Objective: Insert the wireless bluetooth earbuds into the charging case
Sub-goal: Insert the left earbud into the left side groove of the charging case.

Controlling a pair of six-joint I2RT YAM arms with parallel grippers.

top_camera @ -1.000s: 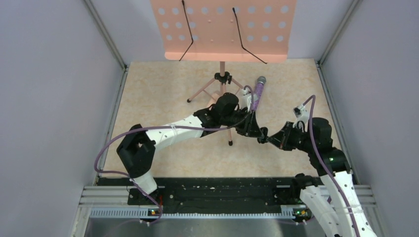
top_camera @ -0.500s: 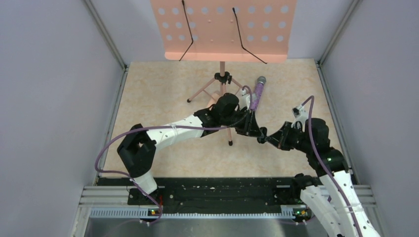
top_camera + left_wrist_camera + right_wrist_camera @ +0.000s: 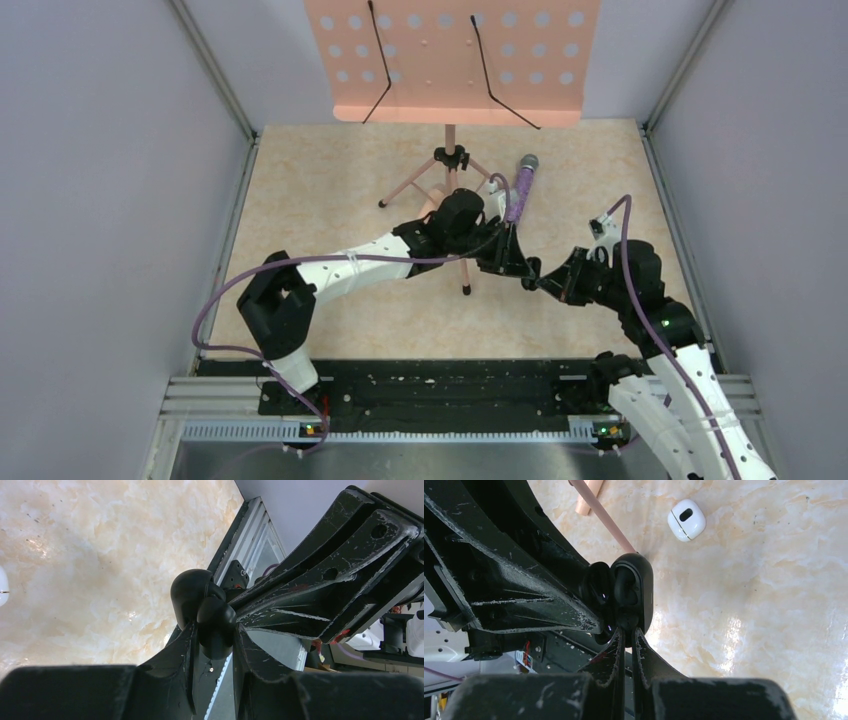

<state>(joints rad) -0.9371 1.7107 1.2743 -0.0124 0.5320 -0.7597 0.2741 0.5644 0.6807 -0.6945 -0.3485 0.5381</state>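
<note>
The black charging case (image 3: 634, 587) hangs open above the table between both grippers. My left gripper (image 3: 214, 630) is shut on its rounded body (image 3: 212, 622). My right gripper (image 3: 628, 629) is shut, its fingers almost together, pinching a thin dark part at the case's near end. In the top view the two grippers meet tip to tip: left (image 3: 524, 268), right (image 3: 542, 284). One closed white earbud case (image 3: 686, 520) lies on the table beyond the black case. It also shows at the left edge of the left wrist view (image 3: 2, 591). What is inside the case is too dark to tell.
A pink music stand (image 3: 450, 60) stands at the back, its tripod legs (image 3: 410, 185) reaching under the left arm; one leg (image 3: 599, 512) runs close to the case. A glittery purple microphone (image 3: 520, 190) lies beyond the left gripper. Grey walls close both sides.
The right arm has shifted slightly left and nearer. Both grippers stay together at the case.
</note>
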